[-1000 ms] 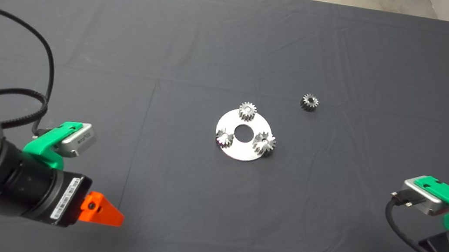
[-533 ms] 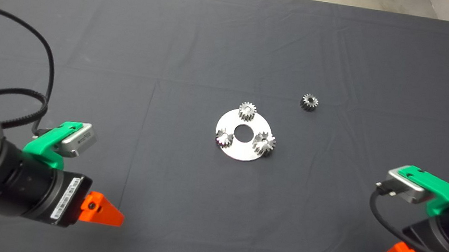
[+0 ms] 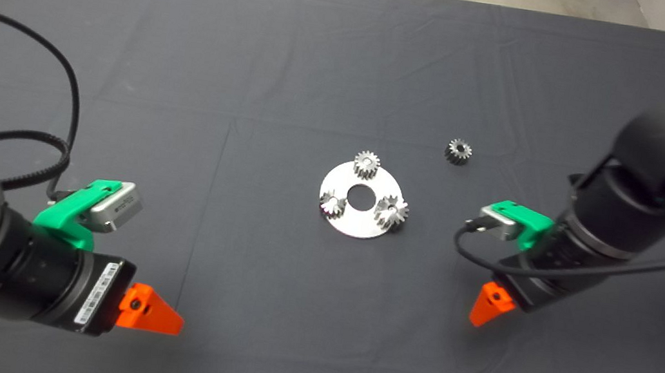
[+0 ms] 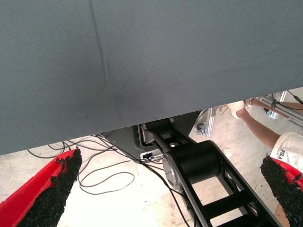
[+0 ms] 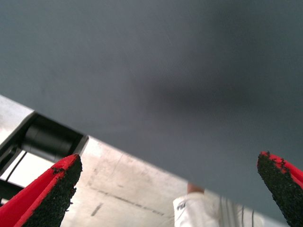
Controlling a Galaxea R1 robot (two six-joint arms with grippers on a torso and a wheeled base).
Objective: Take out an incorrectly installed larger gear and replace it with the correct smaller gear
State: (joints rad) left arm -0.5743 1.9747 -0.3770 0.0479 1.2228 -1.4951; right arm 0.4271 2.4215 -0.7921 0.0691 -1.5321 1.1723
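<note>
A round steel plate [image 3: 343,181] with a centre hole lies mid-mat and carries three gears. The larger gear [image 3: 392,212], with flaring slanted teeth, sits on the plate's right side. Two small straight-toothed gears [image 3: 367,164] [image 3: 332,204] stand at its far side and left side. The smaller gear [image 3: 458,151] lies loose on the mat, up and to the right of the plate. My right gripper [image 3: 477,317] hovers open over the mat, right of and nearer than the plate, holding nothing. My left gripper [image 3: 170,322] waits open at the lower left.
Black cables [image 3: 63,110] loop over the mat behind the left arm. The left wrist view shows the mat's edge, the robot's base [image 4: 194,161] and a person's leg [image 4: 258,127] on the floor. A person's white clothing shows past the mat's edge in the right wrist view.
The right arm has swung in from the lower right edge toward the middle, its gripper now near the plate's right. The left arm and all gears have stayed put.
</note>
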